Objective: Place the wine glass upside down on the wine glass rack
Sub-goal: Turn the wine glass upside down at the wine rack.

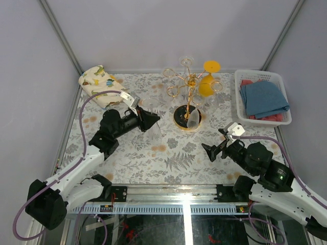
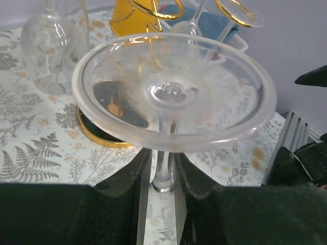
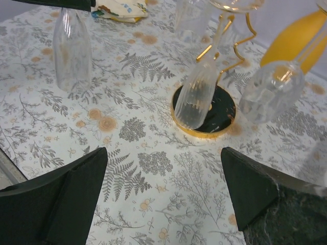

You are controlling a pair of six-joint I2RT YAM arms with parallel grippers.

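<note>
Left claw pinches the glass by its stem, bowl down, just left of the rack — clear glasses and a yellow glass hang there. Right claw is spread, well above the worktop.

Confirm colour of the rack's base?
The rack base is black, gold-rimmed; right wrist view shows it best.

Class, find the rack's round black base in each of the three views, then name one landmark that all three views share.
Top external: base just right of centre.
Left wrist: base left of centre, partly behind the held glass.
Right wrist: base right of centre, behind a clear hanging glass.
Shared landmark: the yellow glass.
</note>
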